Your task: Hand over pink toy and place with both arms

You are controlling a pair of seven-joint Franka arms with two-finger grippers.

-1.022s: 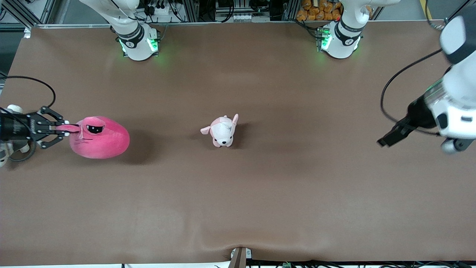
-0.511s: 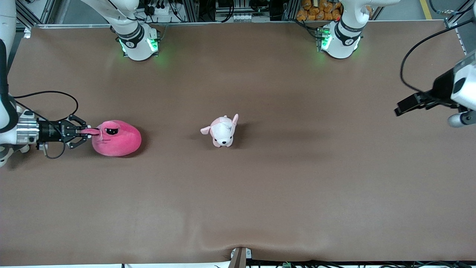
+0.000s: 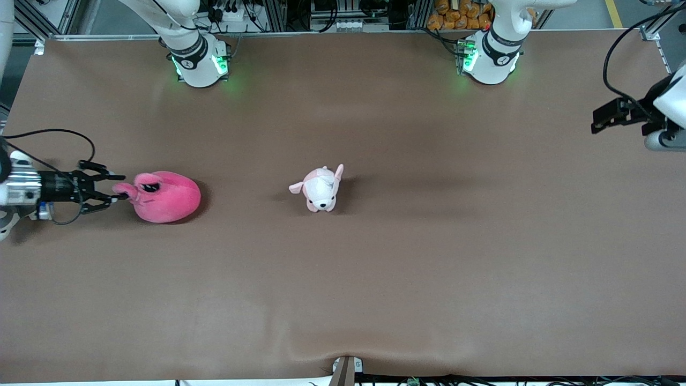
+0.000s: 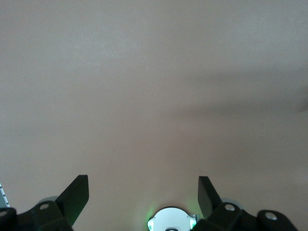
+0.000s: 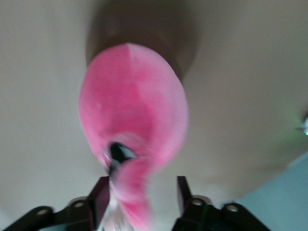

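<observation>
Arms: I see glossy white shells with dark grey joint bands.
Bases: green lights glow on both.
Right gripper (image 3: 119,186): black linkage fingers, silver wrist, looping black cable.
Left gripper (image 3: 596,121): black fingers, white housing, trailing black cable.

No text, label, brand, number or sign can be read in any of the views. Small dark marks sit on the collar of each arm's base, too small to make out as letters or figures.
</observation>
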